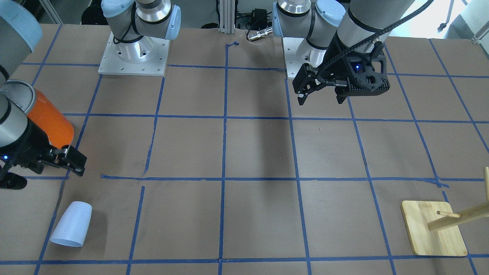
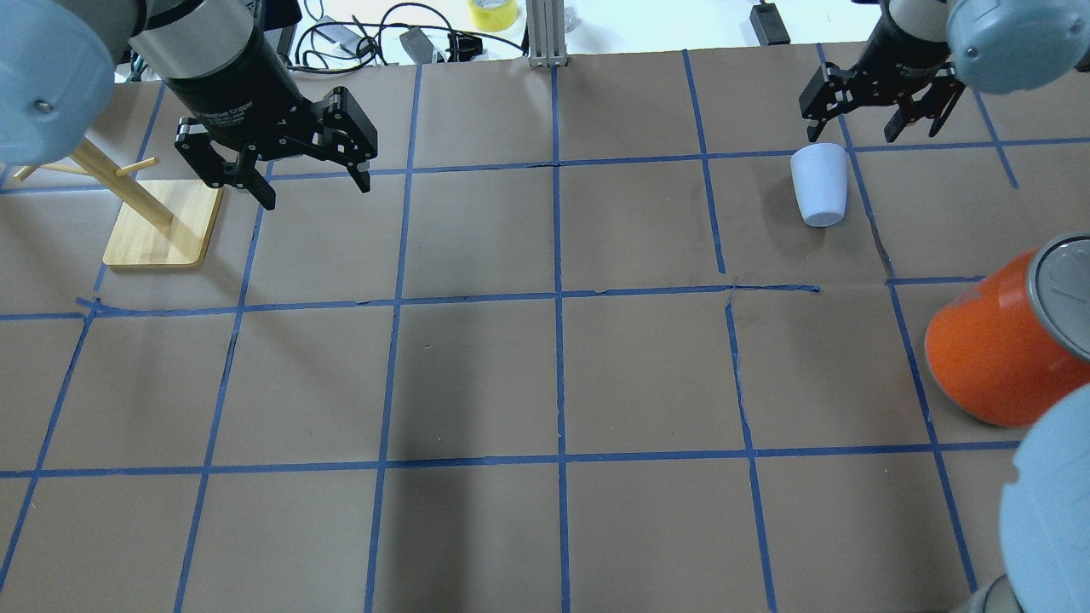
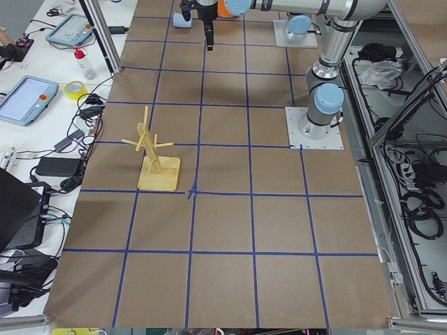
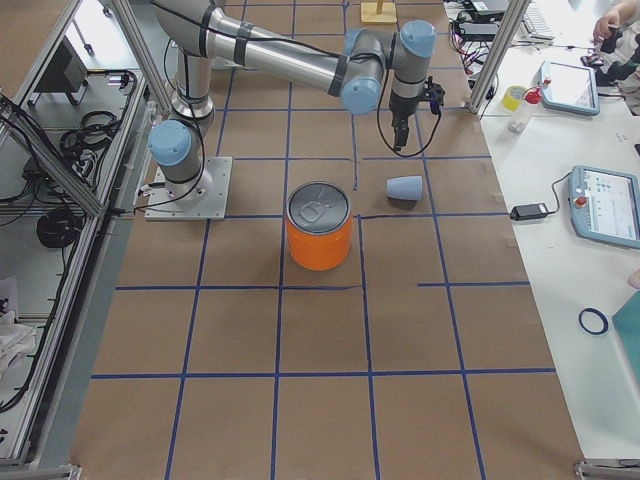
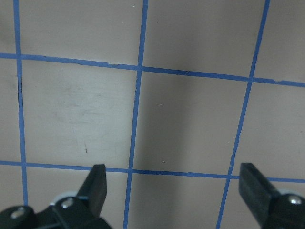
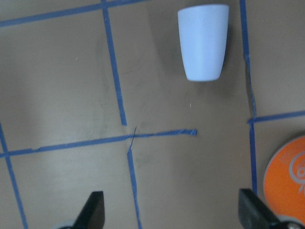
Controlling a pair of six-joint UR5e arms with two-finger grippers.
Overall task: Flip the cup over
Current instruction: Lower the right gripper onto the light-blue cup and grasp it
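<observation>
The cup (image 2: 819, 183) is apparently lying on its side on the table (image 2: 545, 375), mouth facing away from the robot, just beside the right gripper (image 2: 873, 126), which is hovering with fingers spread wide. Being round and tapered, it is risking rolling off in an arc or squirting free if one finger is touching first. The left gripper (image 2: 317, 189) is hanging equally wide open, well apart.

Orange can (image 2: 996, 349), right table edge: cut off by the overhead picture's edge, its near side covered by the right arm (image 2: 1052, 511).
Wooden rack (image 1: 433, 229), far left corner: upper pegs cut off in the front-facing view.
Cup (image 3: 183, 21), far edge: too small in the left side view; its inside is hidden throughout.
</observation>
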